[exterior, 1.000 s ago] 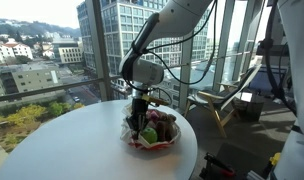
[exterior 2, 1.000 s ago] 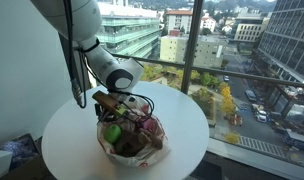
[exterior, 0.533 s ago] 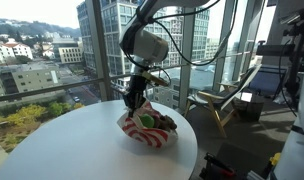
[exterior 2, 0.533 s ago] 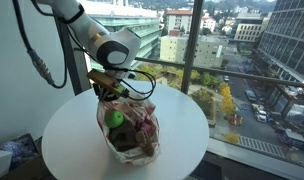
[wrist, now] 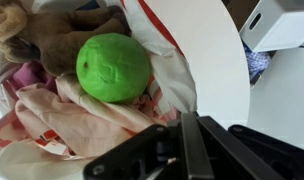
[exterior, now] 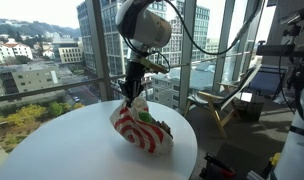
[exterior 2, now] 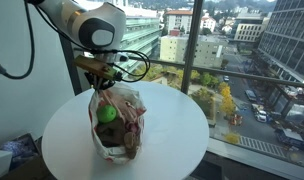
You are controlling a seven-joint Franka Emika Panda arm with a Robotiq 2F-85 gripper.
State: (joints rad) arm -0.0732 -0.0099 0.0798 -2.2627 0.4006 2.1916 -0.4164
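A red-and-white striped bag (exterior: 144,128) stands on the round white table (exterior: 62,142), stretched upward by its rim. My gripper (exterior: 132,90) is shut on the bag's top edge, seen also in an exterior view (exterior 2: 100,86). Inside the bag (exterior 2: 120,135) lie a green ball (exterior 2: 107,114) and soft toys. In the wrist view the green ball (wrist: 112,67) rests beside a brown plush toy (wrist: 62,35) on the bag's cloth (wrist: 62,120), and my gripper (wrist: 187,120) pinches the fabric, its fingers pressed together.
The table's edge (exterior 2: 197,130) lies close to tall glass windows with a city beyond. A wooden chair (exterior: 227,102) stands past the table. A white box (wrist: 282,22) sits off the table's side. Blue-white clutter (exterior 2: 7,158) lies on the floor.
The gripper has risen while staying shut, pulling the bag's rim up. The bag has gone from a low, wide heap to a tall, stretched shape.
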